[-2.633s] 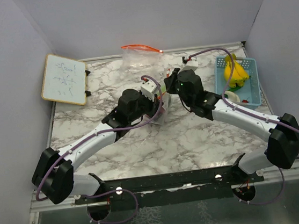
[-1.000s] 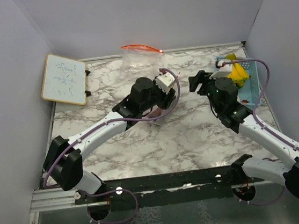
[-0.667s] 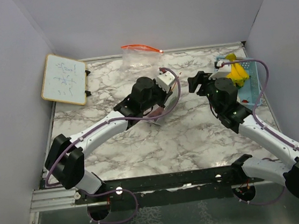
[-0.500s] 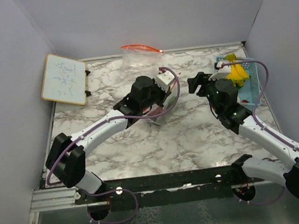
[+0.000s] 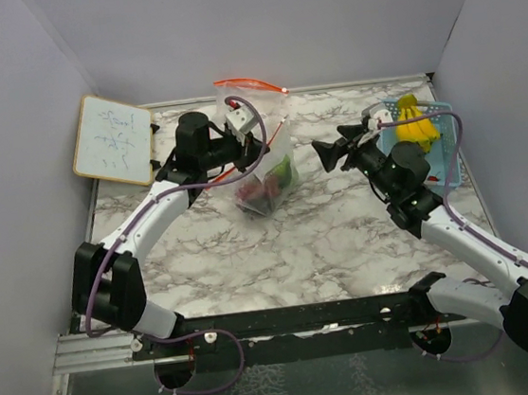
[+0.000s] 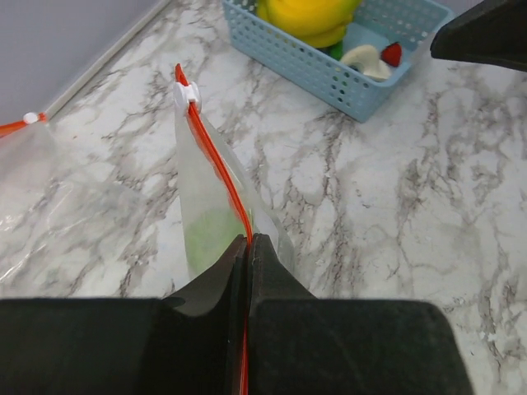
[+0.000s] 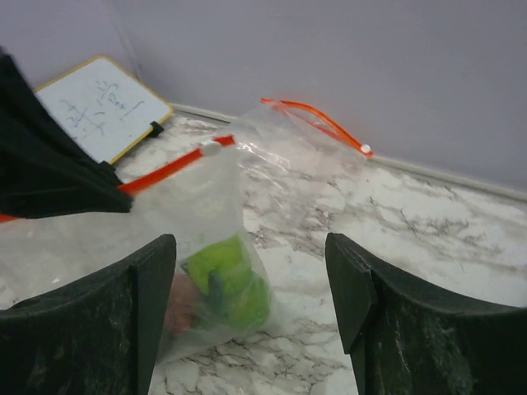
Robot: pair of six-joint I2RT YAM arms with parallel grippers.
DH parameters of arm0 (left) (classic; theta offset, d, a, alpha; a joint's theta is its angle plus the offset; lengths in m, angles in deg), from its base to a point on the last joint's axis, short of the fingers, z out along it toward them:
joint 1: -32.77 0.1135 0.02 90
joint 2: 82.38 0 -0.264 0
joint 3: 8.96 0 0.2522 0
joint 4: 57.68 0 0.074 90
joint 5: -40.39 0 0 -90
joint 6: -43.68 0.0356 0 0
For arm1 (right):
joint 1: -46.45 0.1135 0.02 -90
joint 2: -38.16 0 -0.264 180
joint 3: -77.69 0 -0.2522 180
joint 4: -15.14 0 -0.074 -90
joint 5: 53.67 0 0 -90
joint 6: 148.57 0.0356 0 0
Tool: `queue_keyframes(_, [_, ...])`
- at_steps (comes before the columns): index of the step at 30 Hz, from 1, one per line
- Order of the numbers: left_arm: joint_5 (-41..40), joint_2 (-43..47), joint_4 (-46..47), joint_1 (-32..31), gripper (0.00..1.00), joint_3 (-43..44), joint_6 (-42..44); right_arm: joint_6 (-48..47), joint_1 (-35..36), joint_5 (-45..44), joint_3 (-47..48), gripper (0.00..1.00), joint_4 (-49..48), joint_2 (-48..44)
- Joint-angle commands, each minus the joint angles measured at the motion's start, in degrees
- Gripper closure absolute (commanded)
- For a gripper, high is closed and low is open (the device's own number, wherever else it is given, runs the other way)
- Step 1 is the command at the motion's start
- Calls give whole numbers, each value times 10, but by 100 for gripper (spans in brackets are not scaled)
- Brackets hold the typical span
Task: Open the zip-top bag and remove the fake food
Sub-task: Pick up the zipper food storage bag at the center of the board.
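A clear zip-top bag (image 5: 267, 180) with an orange zip strip (image 6: 216, 160) and white slider (image 6: 184, 95) hangs tilted from my left gripper (image 5: 249, 153), its bottom on the marble. My left gripper (image 6: 247, 243) is shut on the zip strip. Inside the bag lies fake food: a lime-green fruit (image 7: 228, 284) and a dark red piece (image 5: 260, 191). My right gripper (image 7: 251, 263) stands open to the right of the bag, apart from it and facing it. Its fingers (image 7: 144, 317) frame the bag's lower end in the right wrist view.
A second, empty zip-top bag (image 5: 246, 96) lies at the back wall. A light-blue basket (image 5: 443, 160) with a yellow banana bunch (image 5: 415, 127) stands at the right. A small whiteboard (image 5: 112, 138) leans at the back left.
My left gripper has shut on the bag's zip strip and pulled it up and back to the left, raising the bag. The right gripper has shifted slightly left and opened.
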Motion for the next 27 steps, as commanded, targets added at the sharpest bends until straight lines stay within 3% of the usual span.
queue_keyframes(1, [202,-58,-21,35,100,86,36,-101,-12,174,1,24,-91,27])
queue_keyframes(3, [264,-80,-24,56,100,119,34,-113,-24,242,42,20,-88,73])
queue_keyframes(8, [388,-119,84,88,100,161,-68,-121,-62,425,156,17,17,162])
queue_keyframes(13, [452,-95,90,94,100,120,-49,-75,-69,420,82,18,-77,119])
queue_keyframes(20, [508,-38,135,89,100,57,-77,-31,-71,559,40,18,-111,91])
queue_keyframes(23, [494,-8,136,72,100,34,-65,-14,-71,568,17,19,-115,69])
queue_keyframes(27, [478,20,129,67,100,9,-56,-25,-71,570,-8,30,-116,49])
